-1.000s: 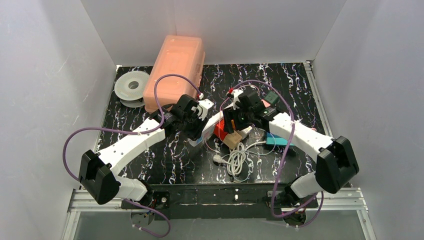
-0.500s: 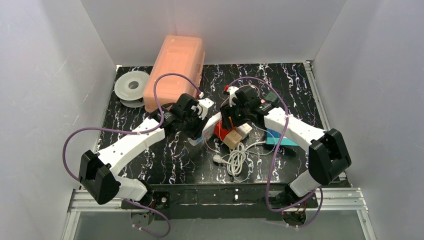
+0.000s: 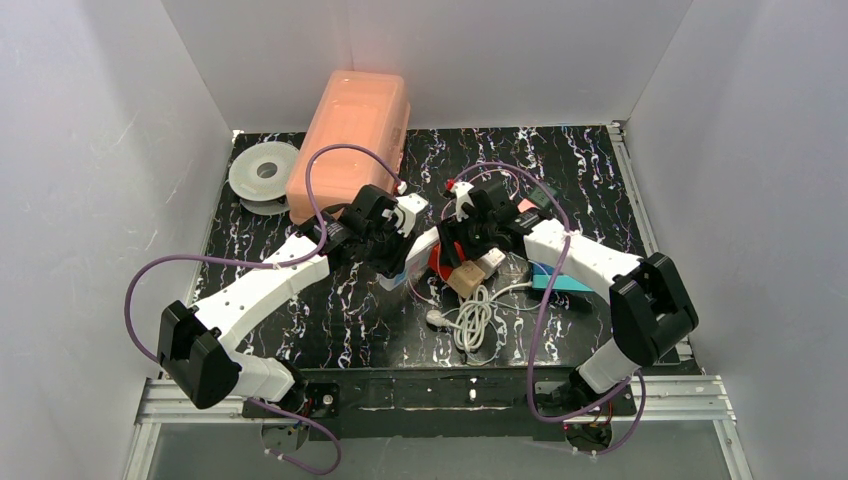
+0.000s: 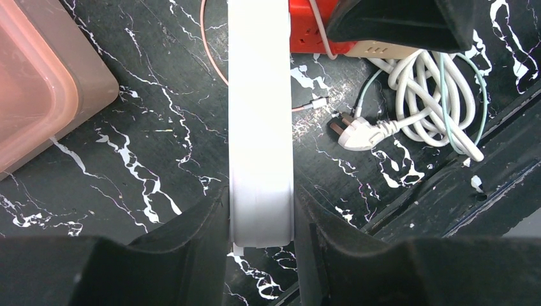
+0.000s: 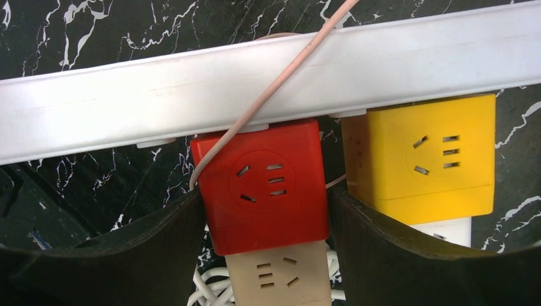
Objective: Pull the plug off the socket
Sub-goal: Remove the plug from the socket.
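A long white power strip (image 4: 260, 127) is held up above the black marbled table, and my left gripper (image 4: 261, 223) is shut on its near end. A red cube plug (image 5: 265, 185) sits in the side of the white power strip (image 5: 255, 95), with a yellow cube (image 5: 424, 153) plugged in beside it. My right gripper (image 5: 266, 196) is open around the red cube, one finger on each side. A beige cube (image 5: 281, 274) sticks out below the red one. From above, the left gripper (image 3: 395, 255) and right gripper (image 3: 462, 248) meet at the strip (image 3: 418, 250).
A coiled white cable (image 3: 472, 320) with a loose plug (image 4: 360, 131) lies in front of the strip. A thin pink cord (image 5: 274, 89) crosses the strip. A pink lidded box (image 3: 350, 145) and a clear spool (image 3: 263, 175) stand at the back left, and a teal block (image 3: 555, 282) lies on the right.
My right arm has swung left and its gripper has settled lower around the red cube. The left arm and the strip have stayed in place.
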Robot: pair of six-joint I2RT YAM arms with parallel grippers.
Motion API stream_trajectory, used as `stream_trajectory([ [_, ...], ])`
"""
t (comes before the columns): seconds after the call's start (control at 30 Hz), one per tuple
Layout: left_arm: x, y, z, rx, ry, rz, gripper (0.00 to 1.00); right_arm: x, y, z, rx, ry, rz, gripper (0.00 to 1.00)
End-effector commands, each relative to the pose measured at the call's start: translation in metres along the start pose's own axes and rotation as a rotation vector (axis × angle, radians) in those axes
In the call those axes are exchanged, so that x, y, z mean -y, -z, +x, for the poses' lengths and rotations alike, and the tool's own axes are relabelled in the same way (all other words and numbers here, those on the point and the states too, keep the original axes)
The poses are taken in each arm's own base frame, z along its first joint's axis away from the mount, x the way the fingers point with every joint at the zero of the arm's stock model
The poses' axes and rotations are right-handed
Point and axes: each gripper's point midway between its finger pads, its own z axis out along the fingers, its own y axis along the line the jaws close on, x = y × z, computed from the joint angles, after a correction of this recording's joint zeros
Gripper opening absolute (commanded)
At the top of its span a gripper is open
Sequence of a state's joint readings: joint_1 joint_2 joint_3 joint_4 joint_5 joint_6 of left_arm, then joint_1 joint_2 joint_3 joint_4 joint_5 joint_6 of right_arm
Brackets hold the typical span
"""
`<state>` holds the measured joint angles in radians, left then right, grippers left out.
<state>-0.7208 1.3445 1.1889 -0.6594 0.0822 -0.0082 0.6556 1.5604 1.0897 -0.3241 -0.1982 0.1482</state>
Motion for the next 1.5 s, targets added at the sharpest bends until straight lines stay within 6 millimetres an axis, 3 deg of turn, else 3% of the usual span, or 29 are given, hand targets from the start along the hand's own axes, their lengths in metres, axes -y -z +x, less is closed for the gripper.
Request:
stream_trajectory([
  [0.0, 0.016, 0.022, -0.036, 0.133, 0.008, 0.076, 0.00, -0.002, -0.009, -0.007, 0.030, 0.042, -0.031, 0.77],
  [0.2, 0.017, 0.023, -0.037, 0.133, 0.013, 0.084, 0.00, -0.005, -0.021, -0.019, 0.051, 0.049, -0.062, 0.77],
  [0.4, 0.016, 0.023, -0.033, 0.125, 0.002, 0.081, 0.00, -0.009, -0.030, -0.019, 0.049, 0.053, -0.104, 0.72],
  [0.57, 0.016, 0.018, -0.029, 0.111, -0.002, 0.081, 0.00, -0.018, -0.029, -0.023, 0.060, 0.045, -0.151, 0.53],
  [0.63, 0.017, 0.015, -0.027, 0.103, 0.004, 0.091, 0.09, -0.022, -0.026, -0.024, 0.065, 0.045, -0.165, 0.38],
  [0.8, 0.025, 0.001, -0.025, 0.072, 0.022, 0.140, 0.47, -0.026, -0.010, -0.027, 0.102, 0.058, -0.168, 0.06],
  [0.9, 0.029, -0.010, -0.027, 0.047, 0.025, 0.166, 0.59, -0.027, -0.003, -0.028, 0.116, 0.064, -0.159, 0.04],
  [1.07, 0.035, -0.027, -0.032, 0.019, 0.039, 0.209, 0.71, -0.028, 0.007, -0.030, 0.141, 0.073, -0.150, 0.03],
  [1.33, 0.018, -0.054, -0.025, -0.017, 0.003, 0.120, 0.68, -0.036, 0.016, -0.033, 0.152, 0.100, -0.158, 0.03],
  [1.4, 0.014, -0.057, -0.025, -0.015, -0.002, 0.103, 0.60, -0.038, 0.018, -0.034, 0.158, 0.105, -0.160, 0.03],
  [1.47, 0.011, -0.059, -0.026, -0.009, -0.006, 0.083, 0.45, -0.039, 0.019, -0.034, 0.161, 0.107, -0.158, 0.03],
])
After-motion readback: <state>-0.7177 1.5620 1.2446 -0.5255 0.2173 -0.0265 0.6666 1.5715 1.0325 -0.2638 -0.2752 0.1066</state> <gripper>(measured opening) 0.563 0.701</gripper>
